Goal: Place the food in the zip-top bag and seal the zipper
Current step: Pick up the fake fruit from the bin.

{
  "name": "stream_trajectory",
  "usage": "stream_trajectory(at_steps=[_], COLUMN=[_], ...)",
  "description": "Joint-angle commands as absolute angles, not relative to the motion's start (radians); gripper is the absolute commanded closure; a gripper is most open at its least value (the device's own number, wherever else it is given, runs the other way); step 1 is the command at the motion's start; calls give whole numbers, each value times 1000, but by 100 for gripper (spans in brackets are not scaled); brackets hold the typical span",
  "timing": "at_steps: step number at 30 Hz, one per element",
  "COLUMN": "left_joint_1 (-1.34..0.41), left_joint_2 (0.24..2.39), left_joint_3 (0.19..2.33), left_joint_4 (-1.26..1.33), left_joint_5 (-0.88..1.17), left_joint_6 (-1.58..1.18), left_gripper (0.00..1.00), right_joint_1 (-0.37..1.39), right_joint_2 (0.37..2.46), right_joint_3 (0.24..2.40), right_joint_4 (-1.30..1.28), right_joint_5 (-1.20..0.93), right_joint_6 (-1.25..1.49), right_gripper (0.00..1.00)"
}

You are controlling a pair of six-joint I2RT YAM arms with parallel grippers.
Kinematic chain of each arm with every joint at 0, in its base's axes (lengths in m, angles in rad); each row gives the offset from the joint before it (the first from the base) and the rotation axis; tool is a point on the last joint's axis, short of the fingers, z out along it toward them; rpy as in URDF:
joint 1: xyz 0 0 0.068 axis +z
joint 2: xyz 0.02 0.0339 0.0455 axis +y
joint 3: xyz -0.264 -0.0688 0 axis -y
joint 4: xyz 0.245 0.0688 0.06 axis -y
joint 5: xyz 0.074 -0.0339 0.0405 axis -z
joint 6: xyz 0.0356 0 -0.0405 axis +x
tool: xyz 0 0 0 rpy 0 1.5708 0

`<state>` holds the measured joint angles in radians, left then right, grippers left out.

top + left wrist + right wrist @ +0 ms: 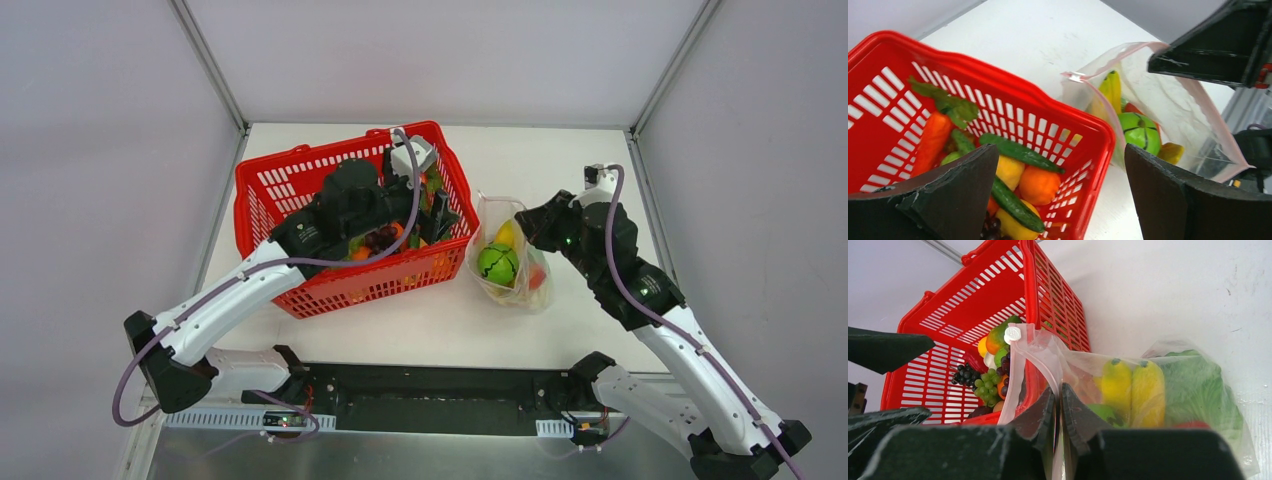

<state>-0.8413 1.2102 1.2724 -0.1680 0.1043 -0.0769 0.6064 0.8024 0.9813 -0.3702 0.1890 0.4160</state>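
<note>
My left gripper [1060, 165] hangs wide open over the basket [300, 180] — food [1038, 185] just below it, bag [1188, 115] to its right — while my right gripper [1058, 400] pinches the bag's rim.

The zip-top bag [1198, 120] is clear crinkly plastic, the basket [998, 82] glossy plastic mesh, the food [1140, 131] smooth and shiny.
</note>
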Motion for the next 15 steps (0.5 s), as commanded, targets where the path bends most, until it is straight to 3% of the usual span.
stream_trajectory(at_steps=[1,15], left_joint_1=[-816,-662], left_joint_2=[1173,1051], left_joint_3=[1237,1111], left_joint_4=[-137,-171], left_joint_5=[17,-186], left_joint_6=[-76,-171], left_gripper=[1,1], right_joint_1=[609,610], right_joint_2=[793,823], right_joint_3=[986,994], right_joint_4=[-297,-310], right_joint_5=[147,139], right_joint_6=[420,406], right_gripper=[89,90])
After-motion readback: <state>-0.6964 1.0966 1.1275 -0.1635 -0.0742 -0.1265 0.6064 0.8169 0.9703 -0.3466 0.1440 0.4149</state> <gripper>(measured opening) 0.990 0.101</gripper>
